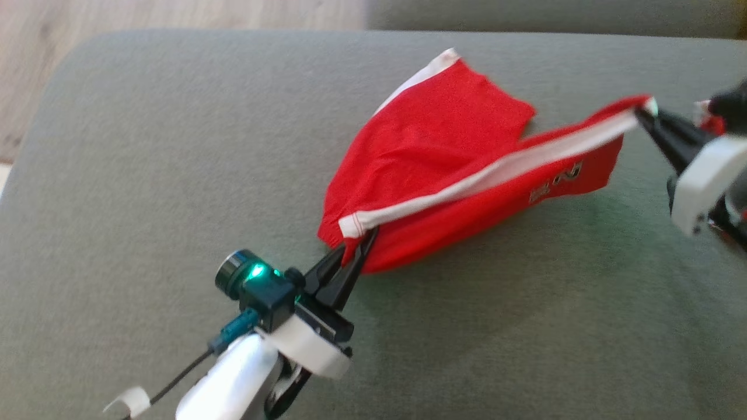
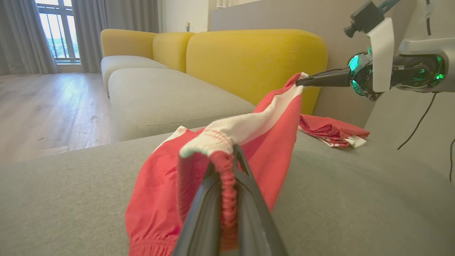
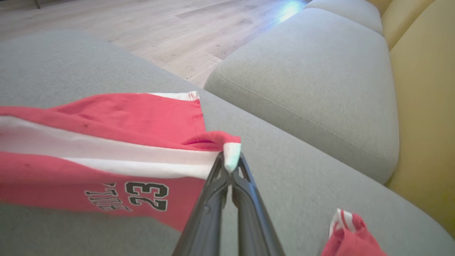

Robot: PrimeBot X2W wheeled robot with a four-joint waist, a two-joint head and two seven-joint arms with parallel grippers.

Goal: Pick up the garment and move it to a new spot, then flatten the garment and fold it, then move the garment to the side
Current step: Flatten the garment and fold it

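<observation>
The garment (image 1: 443,175) is a pair of red shorts with a white side stripe and a black "23". It hangs stretched between both grippers above the grey-green cushion (image 1: 175,175). My left gripper (image 1: 362,239) is shut on the elastic waistband corner (image 2: 227,167) at the lower left. My right gripper (image 1: 642,114) is shut on the hem end of the white stripe (image 3: 231,156) at the right. The far leg of the shorts (image 1: 461,111) drapes back onto the cushion.
A second red and white garment (image 2: 332,131) lies bunched on the cushion near the backrest, and it also appears as a red bundle (image 3: 350,234). Yellow sofa backs (image 2: 256,60) and more seat cushions (image 3: 312,81) stand beyond. Wooden floor (image 1: 146,14) borders the cushion's far edge.
</observation>
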